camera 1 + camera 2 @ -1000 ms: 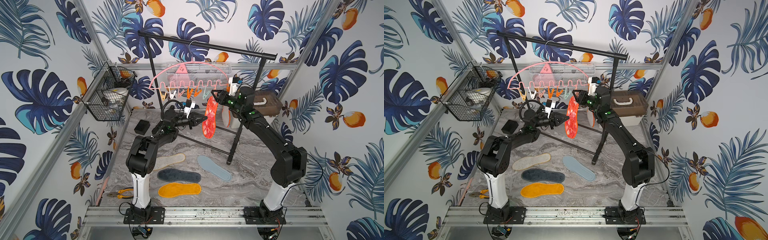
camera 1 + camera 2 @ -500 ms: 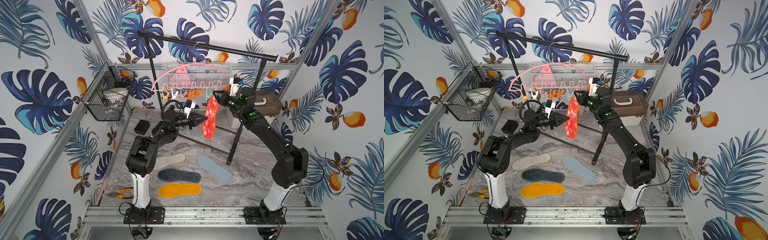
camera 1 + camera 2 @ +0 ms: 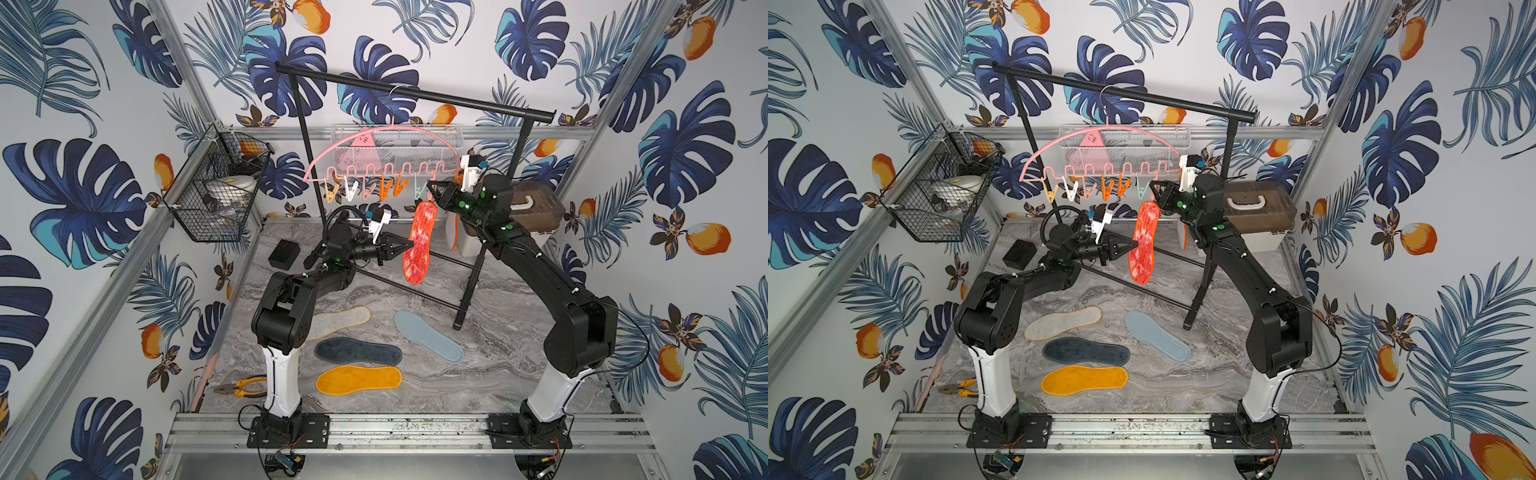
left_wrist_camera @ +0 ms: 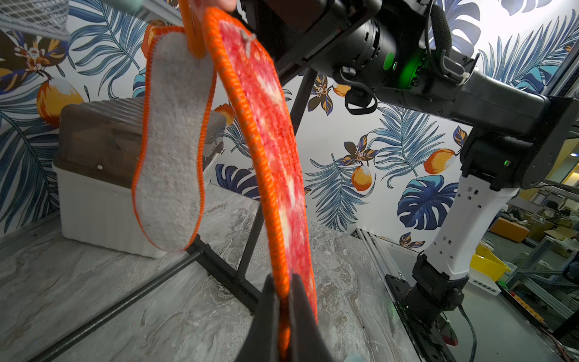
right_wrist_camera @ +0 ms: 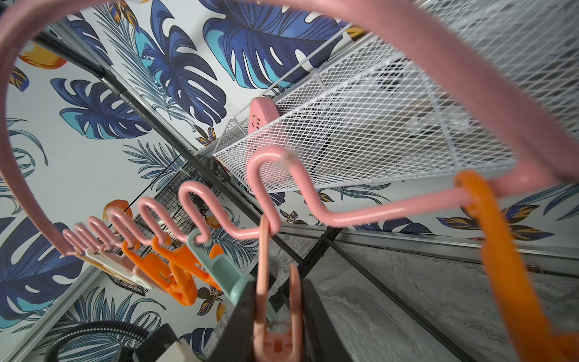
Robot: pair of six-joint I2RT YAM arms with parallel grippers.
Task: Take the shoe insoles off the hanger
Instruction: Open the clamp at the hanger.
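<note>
The left gripper (image 3: 409,246) was pinched shut on the left edge of the red mesh insole (image 3: 420,232), about midway down. That insole hung upright beneath the pink hanger (image 3: 386,131), well clear of the table (image 3: 498,365). Above it, the right gripper (image 3: 432,192) squeezed the pink clip (image 5: 275,316). The second insole (image 4: 172,141) hung just right of it, farther back.

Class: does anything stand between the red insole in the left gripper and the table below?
The left gripper grips the red insole; the right gripper pinches its clip. Below, the rail's floor bar crosses the table, so it may land on that.
</note>
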